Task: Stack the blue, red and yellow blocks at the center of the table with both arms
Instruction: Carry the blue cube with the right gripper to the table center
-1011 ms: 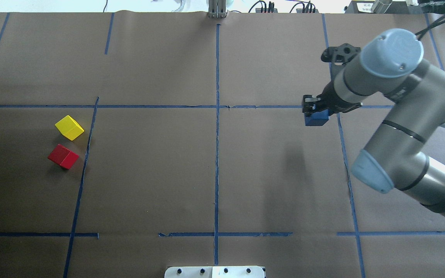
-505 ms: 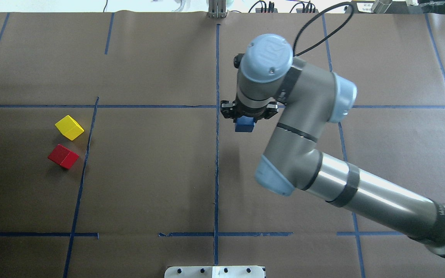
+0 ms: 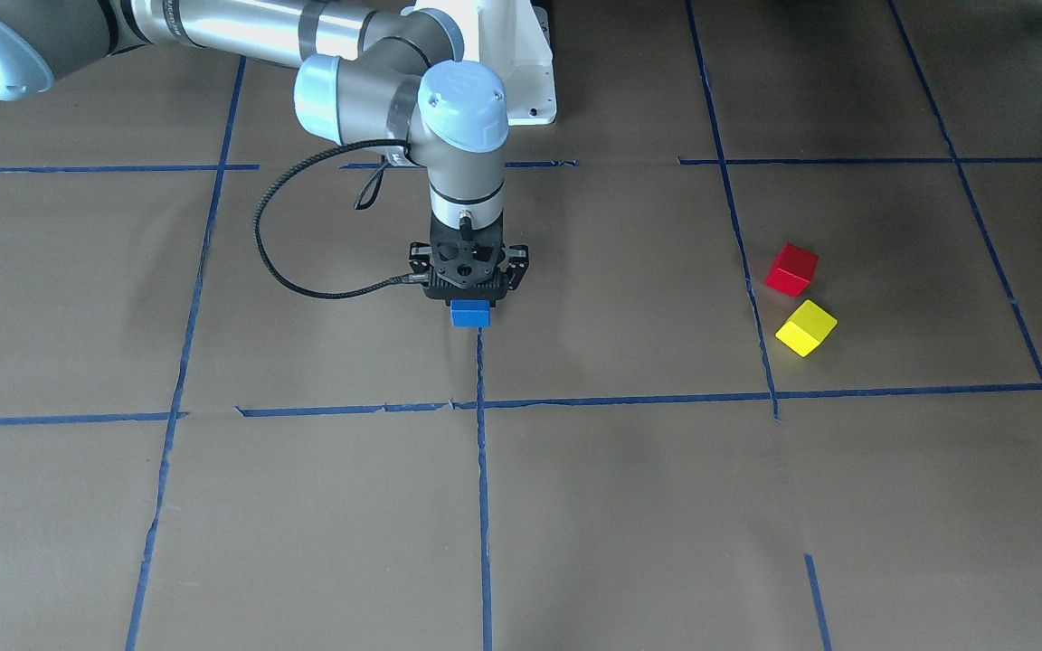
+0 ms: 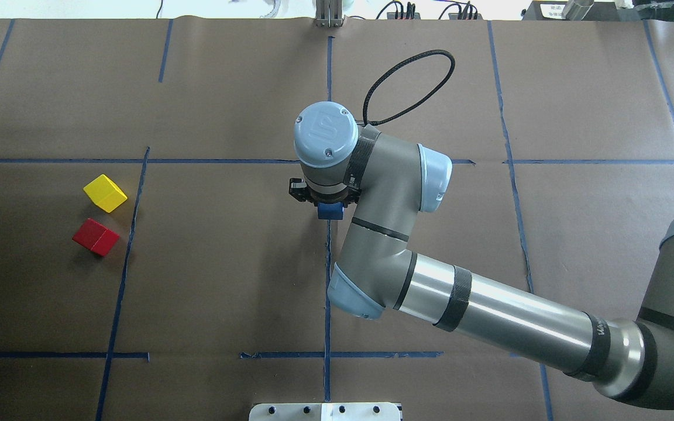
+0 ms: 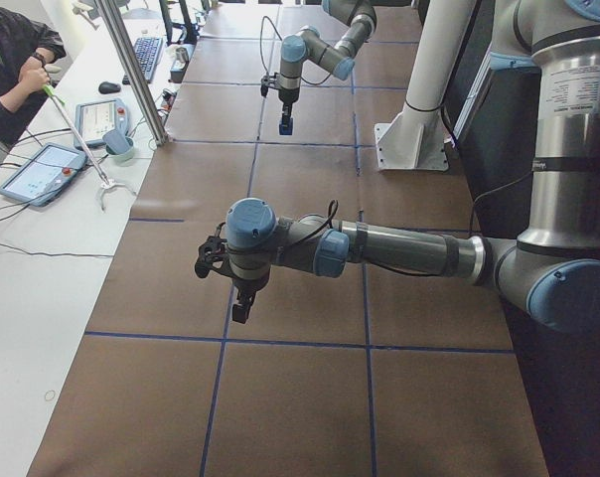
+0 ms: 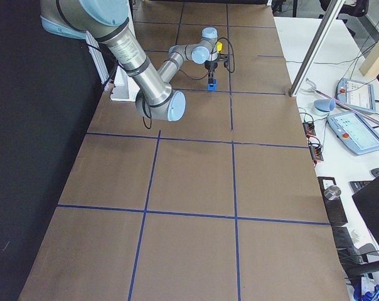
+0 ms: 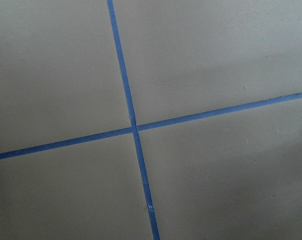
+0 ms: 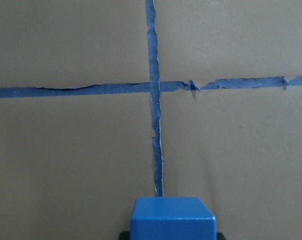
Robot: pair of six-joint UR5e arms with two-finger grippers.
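**Right gripper clamped on blue block near table centre**

The right gripper point(image 3: 469, 304) points straight down, its fingers closed on the blue block point(image 3: 470, 316). The front-facing view shows the block over the centre tape line point(image 3: 482, 470), on the robot's side of the tape crossing point(image 3: 476, 403). The overhead view hides most of the gripper under the wrist joint point(image 4: 325, 135); only part of the block shows below it. The right wrist view alone shows the block's top face, with the crossing ahead of it. No view settles whether the block touches the brown paper point(image 4: 226, 263).

The red block point(image 4: 96, 237) and the yellow block point(image 4: 105, 193) lie on the robot's left side, near each other but apart, the yellow one farther from the robot.

The left gripper point(image 5: 242, 310) appears only in the exterior left view, hanging above the paper. Whether it is open or closed cannot be told. The left wrist view shows only paper and crossed tape.
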